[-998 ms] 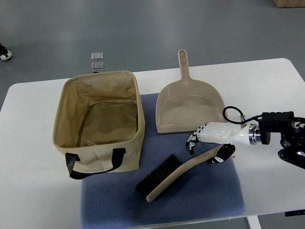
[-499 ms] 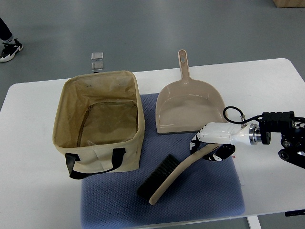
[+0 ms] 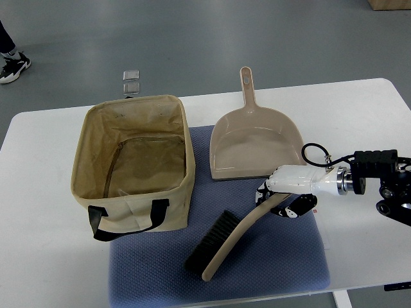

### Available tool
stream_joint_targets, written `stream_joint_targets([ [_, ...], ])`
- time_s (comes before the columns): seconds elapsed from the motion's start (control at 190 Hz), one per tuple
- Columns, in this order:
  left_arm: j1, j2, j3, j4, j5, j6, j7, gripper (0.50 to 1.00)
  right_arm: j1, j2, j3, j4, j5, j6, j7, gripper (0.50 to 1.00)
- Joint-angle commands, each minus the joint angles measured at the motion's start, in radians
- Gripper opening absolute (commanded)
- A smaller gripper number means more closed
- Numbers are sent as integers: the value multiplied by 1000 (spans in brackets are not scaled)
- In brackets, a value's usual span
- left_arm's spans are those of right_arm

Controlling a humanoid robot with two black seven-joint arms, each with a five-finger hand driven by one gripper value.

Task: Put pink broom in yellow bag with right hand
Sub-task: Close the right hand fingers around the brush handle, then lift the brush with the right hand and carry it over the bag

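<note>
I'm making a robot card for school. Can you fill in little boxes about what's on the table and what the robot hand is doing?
working hand: right hand, fingers wrapped round the broom's handle end
broom: slanting across the blue mat, black bristles pointing toward the bag
bag: open, nothing seen inside, black handle at front
dustpan: behind the broom, partly on the mat, handle pointing away
table: white
left hand: not in view

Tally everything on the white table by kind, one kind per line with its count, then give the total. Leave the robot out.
Bag: 1
Broom: 1
Dustpan: 1
Blue mat: 1
Total: 4
</note>
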Motion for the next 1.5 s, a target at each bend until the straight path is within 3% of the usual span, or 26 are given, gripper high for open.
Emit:
stream_joint_targets([
  [0.0,0,0,0,0,0,-1,0,1000,9,-11,10,0,10,-10,12,500],
  [0.856,0,0,0,0,0,1,0,1000,165,-212,79,-2,280,-10,64,500],
  [1.172,0,0,0,0,0,1,0,1000,314,-275,131,-84,384,90,92,500],
  [1.398,1,0,0,0,0,-1,0,1000,337,-257,283,-107,392,173,77,500],
  [1.497,0,0,0,0,0,-1,0,1000,377,-175,275,-109,386,184,50,500],
])
